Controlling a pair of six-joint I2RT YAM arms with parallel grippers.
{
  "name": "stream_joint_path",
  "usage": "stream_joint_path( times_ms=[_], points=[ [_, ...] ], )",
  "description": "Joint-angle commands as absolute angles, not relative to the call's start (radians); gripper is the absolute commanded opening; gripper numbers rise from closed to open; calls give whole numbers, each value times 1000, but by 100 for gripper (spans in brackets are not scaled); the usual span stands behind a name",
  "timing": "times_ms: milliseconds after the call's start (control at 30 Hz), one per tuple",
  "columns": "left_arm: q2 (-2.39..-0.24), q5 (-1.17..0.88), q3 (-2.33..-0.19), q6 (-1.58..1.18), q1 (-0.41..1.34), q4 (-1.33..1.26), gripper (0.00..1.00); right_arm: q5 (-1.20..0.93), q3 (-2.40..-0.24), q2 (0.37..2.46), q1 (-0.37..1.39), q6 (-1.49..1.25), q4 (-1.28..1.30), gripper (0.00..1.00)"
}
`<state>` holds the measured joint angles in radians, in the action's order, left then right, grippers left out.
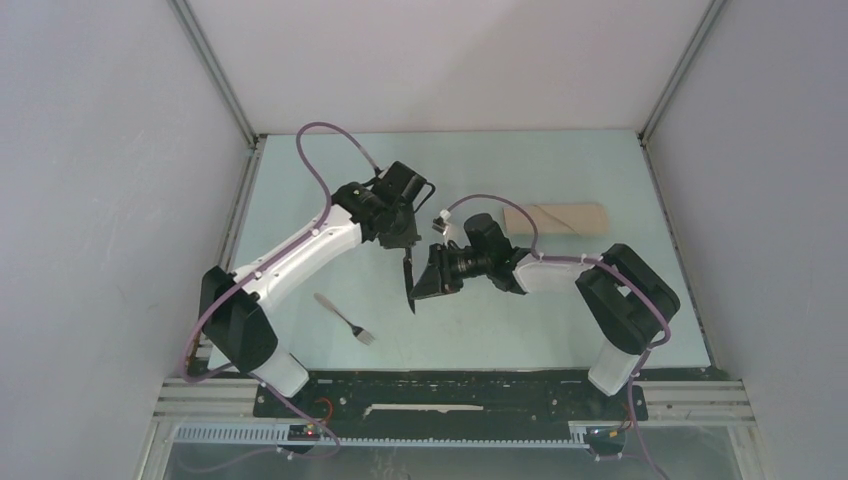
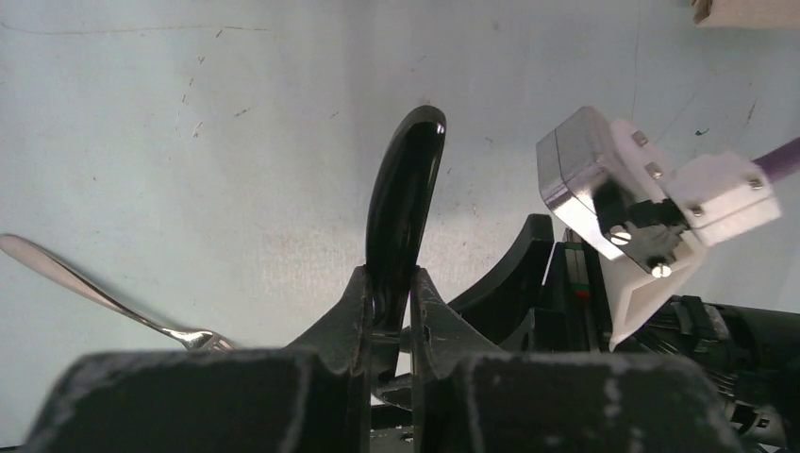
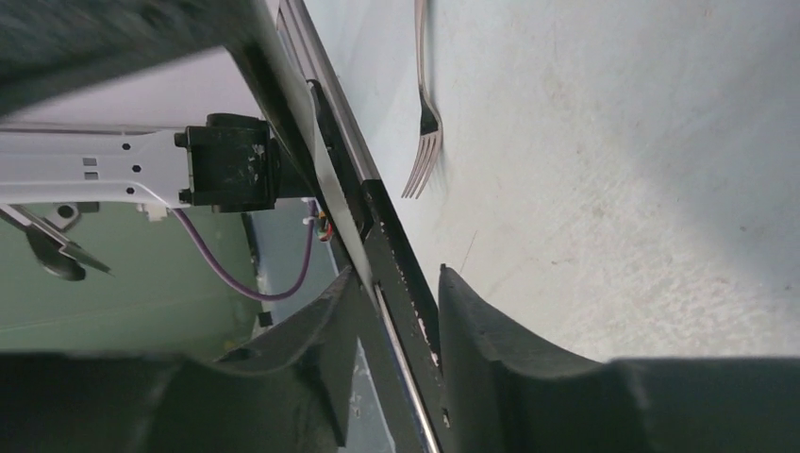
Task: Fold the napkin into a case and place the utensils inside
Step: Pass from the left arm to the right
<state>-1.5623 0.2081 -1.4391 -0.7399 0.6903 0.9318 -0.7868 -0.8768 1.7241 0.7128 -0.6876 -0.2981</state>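
Observation:
A slim black utensil (image 1: 410,295) hangs between my two grippers over the middle of the table. My left gripper (image 1: 405,250) is shut on it; in the left wrist view its glossy rounded handle (image 2: 406,189) sticks out past the closed fingers (image 2: 390,278). My right gripper (image 1: 418,285) comes in from the right. In the right wrist view its fingers (image 3: 398,274) stand narrowly apart with a black strip (image 3: 391,236), the base plate beyond them, showing in the gap. A pale grey fork (image 1: 345,318) lies on the table at front left. The tan napkin (image 1: 558,217) lies folded into a long strip at back right.
The fork also shows in the left wrist view (image 2: 85,283) and in the right wrist view (image 3: 425,123). The right arm's white wrist camera block (image 2: 641,198) sits close beside the left fingers. White walls enclose the pale table (image 1: 560,320). A black base plate (image 1: 450,390) runs along the front edge.

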Motion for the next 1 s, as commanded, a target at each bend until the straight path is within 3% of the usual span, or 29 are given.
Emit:
stream_joint_path(
  times_ms=[0, 167, 500, 600, 733, 967],
  points=[
    [-1568, 255, -1497, -710, 694, 932, 0, -765, -806, 1675, 710, -837, -517, 41],
    [-1591, 254, -1520, -701, 695, 933, 0, -761, -747, 1671, 713, -906, -634, 35],
    [-1622, 241, -1551, -689, 714, 936, 0, -730, -747, 1662, 726, -899, -646, 37],
    [-1626, 245, -1557, -687, 720, 939, 0, -728, -747, 1670, 726, -902, -643, 28],
    [-1627, 244, -1560, -688, 722, 941, 0, -711, -747, 1663, 732, -901, -635, 25],
    [-1631, 239, -1570, -686, 721, 943, 0, -669, -747, 1660, 752, -911, -645, 28]
  ],
)
